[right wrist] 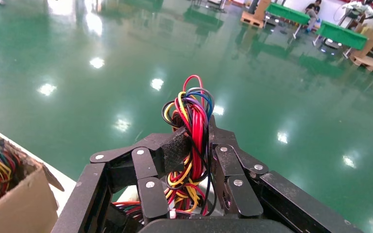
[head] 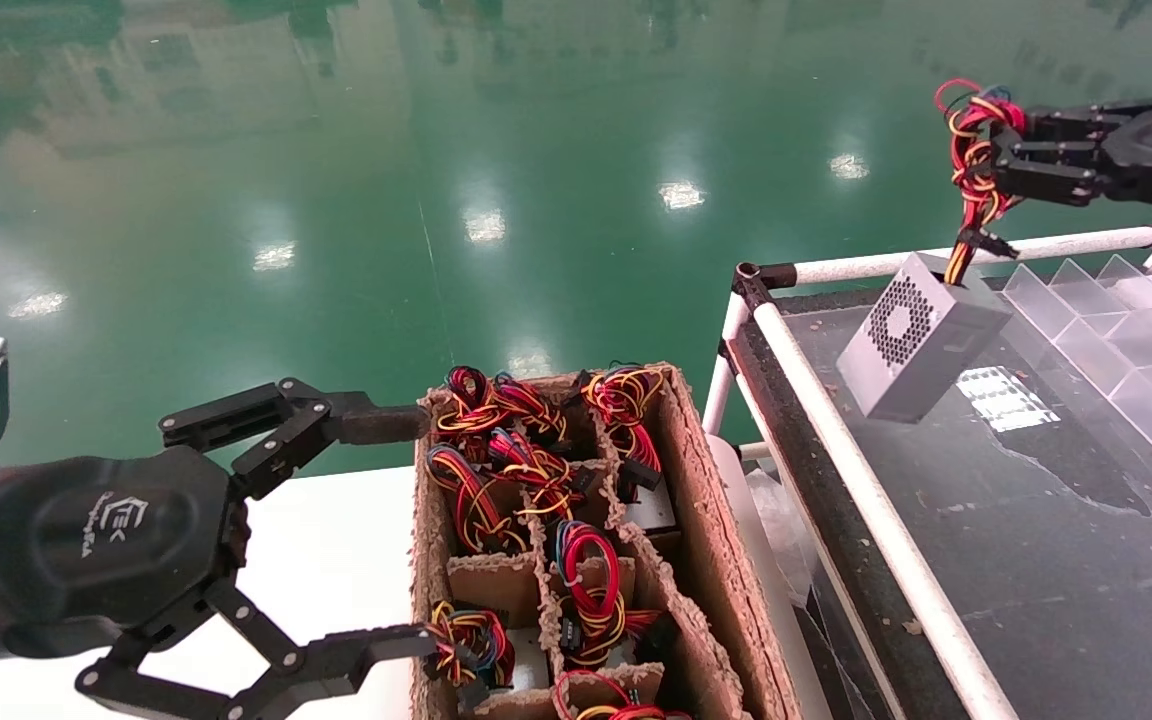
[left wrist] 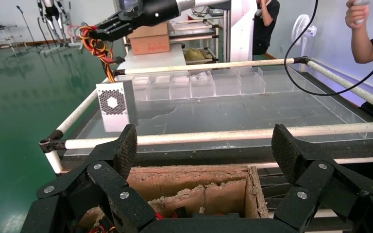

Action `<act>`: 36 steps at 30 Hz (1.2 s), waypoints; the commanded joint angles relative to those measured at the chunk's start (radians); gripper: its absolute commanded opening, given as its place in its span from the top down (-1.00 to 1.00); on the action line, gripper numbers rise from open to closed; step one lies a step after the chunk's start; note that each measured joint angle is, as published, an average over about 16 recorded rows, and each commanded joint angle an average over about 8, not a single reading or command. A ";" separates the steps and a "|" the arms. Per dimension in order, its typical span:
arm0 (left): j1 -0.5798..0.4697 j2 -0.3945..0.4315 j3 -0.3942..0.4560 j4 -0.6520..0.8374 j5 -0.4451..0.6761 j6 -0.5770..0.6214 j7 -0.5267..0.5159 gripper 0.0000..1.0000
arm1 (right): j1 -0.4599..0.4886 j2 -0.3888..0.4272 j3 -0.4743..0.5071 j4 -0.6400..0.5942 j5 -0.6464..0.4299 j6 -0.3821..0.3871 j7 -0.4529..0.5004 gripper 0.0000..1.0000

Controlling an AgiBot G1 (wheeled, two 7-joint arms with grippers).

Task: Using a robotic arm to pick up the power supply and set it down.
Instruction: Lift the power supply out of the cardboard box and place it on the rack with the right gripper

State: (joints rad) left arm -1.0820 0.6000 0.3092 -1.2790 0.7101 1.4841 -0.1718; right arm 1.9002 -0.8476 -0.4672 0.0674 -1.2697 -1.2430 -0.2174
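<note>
The power supply [head: 921,335], a small silver-grey box with a perforated vent grille, hangs tilted by its wires just above the dark table top [head: 1036,540] at the right. My right gripper [head: 998,152] is shut on its looped bundle of red, yellow and black wires [right wrist: 190,131]. The left wrist view shows the power supply [left wrist: 112,105] dangling under the right gripper [left wrist: 97,33]. My left gripper [head: 406,530] stands open beside the cardboard tray, holding nothing.
A brown cardboard tray [head: 696,520] with dividers holds several more wire bundles and boxes at centre. Clear plastic bins [head: 1126,340] line the far side of the railed table [head: 866,480]. A person [left wrist: 369,34] stands beyond the table.
</note>
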 commanded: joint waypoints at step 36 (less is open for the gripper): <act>0.000 -0.001 0.001 0.000 -0.001 -0.001 0.001 -1.00 | 0.002 -0.308 -0.030 -0.067 -0.045 0.378 -0.033 1.00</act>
State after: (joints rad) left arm -1.0823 0.5994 0.3107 -1.2790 0.7091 1.4834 -0.1710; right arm 1.9011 -1.1519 -0.4954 0.0020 -1.3123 -0.8637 -0.2498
